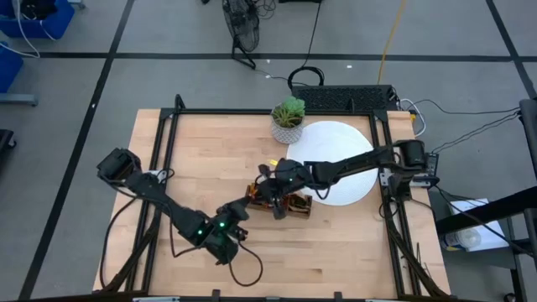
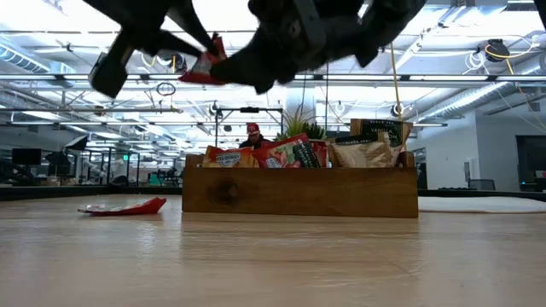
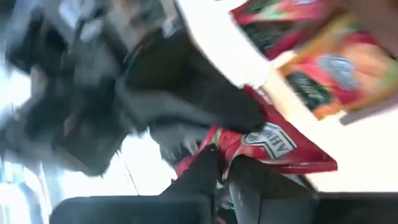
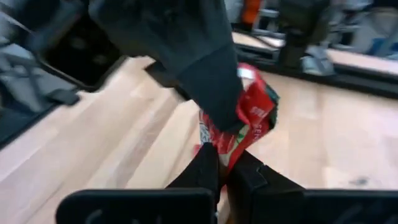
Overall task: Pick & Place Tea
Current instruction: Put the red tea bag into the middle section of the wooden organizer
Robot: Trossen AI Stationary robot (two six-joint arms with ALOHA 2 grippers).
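One red tea sachet point(image 2: 205, 65) is held in the air between both my grippers, left of the wooden tray point(image 2: 299, 193). My left gripper point(image 3: 219, 169) is shut on one end of it. My right gripper point(image 4: 222, 163) is shut on the other end. In the high view the two grippers meet at the tray's left end point(image 1: 256, 195). Several sachets stand in the tray's compartments point(image 2: 294, 152). Another red sachet point(image 2: 126, 206) lies flat on the table left of the tray. My left gripper pinches an edge of the red sachet point(image 3: 231, 144) between its two fingers. The sachet is lifted clear of the table, and the right gripper's dark fingers point(image 3: 205, 106) are on its other side. My right gripper pinches the sachet's near end point(image 4: 225, 142) between its two fingers. The sachet stands up beyond the fingers, crumpled, clear of the table. The left gripper's dark finger point(image 4: 211, 87) covers its far part.
A white disc point(image 1: 340, 138) lies at the table's far right, partly under the right arm. A small potted plant point(image 1: 289, 117) stands at the far edge beside it. Bare wood lies left of and in front of the tray.
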